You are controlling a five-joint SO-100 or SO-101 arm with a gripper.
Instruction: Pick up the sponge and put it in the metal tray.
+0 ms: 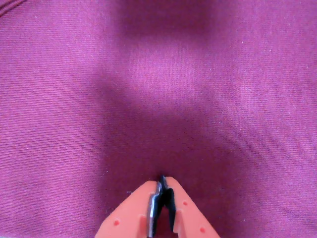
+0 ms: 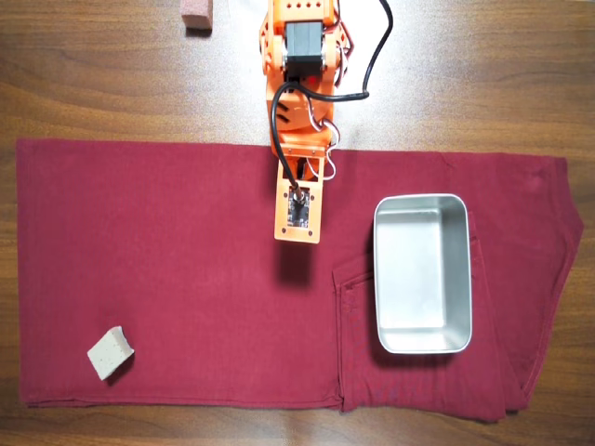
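On maroon cloth (image 2: 186, 242), one sponge (image 2: 111, 352), one metal tray (image 2: 423, 341), jaws closed, empty.

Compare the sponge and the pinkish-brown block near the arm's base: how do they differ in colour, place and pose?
In the overhead view, the sponge is pale beige-grey, while the pinkish-brown block is reddish. The sponge lies on the red cloth at lower left; the block sits on the bare wooden table at the top edge, partly cut off. The sponge is turned askew; the block looks square-on. Both are small.
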